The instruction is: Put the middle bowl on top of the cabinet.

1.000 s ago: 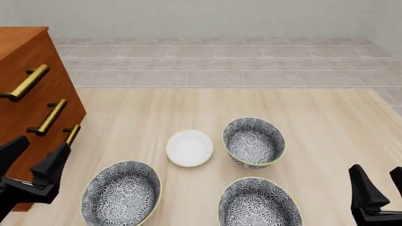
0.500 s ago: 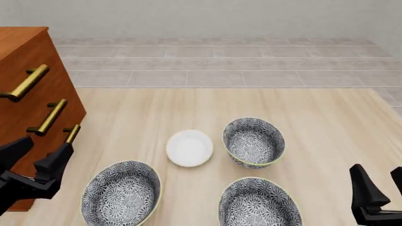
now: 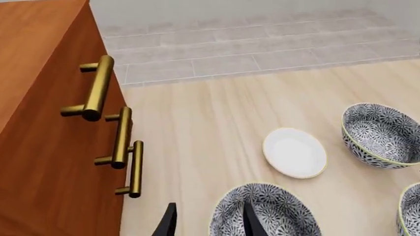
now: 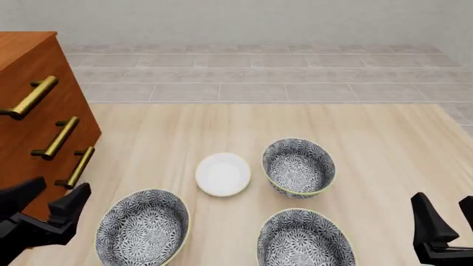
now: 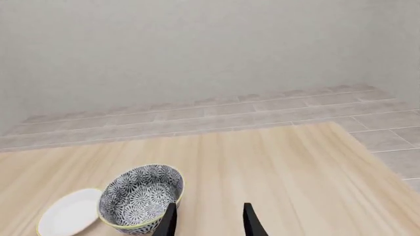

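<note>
Three alike floral bowls stand on the table: one front left (image 4: 142, 227), one further back (image 4: 298, 166) and one front right (image 4: 305, 239). Left to right, the further one sits narrowly between the others, so I cannot tell for sure which is the middle bowl. The reddish-brown cabinet (image 4: 30, 83) with brass handles rises at the far left. My left gripper (image 4: 65, 183) is open and holds nothing, low beside the cabinet's front and just left of the front-left bowl (image 3: 276, 211). My right gripper (image 4: 443, 197) is open at the near right, apart from every bowl.
A small plain white dish (image 4: 222, 174) lies between the front-left and further bowls. The cabinet's handles (image 3: 121, 137) stick out toward the table, close to the left gripper (image 3: 208, 204). Tiled floor lies beyond the table's far edge.
My left gripper has sunk lower and drawn toward the near edge, uncovering the cabinet's lowest handle. The right gripper and the bowls have stayed put.
</note>
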You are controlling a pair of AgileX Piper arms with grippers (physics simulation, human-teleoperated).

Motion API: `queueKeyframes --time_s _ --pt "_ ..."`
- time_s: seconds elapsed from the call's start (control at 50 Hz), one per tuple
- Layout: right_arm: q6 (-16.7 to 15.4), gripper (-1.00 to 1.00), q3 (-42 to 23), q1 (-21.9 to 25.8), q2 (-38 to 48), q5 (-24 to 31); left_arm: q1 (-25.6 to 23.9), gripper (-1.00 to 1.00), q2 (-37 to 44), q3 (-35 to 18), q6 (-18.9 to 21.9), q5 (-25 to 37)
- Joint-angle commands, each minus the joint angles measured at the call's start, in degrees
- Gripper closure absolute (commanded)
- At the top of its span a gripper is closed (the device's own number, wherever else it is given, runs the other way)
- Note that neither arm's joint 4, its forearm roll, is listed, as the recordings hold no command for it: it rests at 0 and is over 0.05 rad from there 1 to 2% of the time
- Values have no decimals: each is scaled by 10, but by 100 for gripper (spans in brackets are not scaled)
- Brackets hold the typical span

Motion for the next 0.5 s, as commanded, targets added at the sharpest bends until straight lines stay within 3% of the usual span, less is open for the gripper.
queueKeyframes --time_s 0.02,0.5 --pt "1 -100 0 -1 1 -2 -3 -100 1 21 -12 1" --pt "2 -100 0 -2 8 -7 8 -100 -3 52 -37 11"
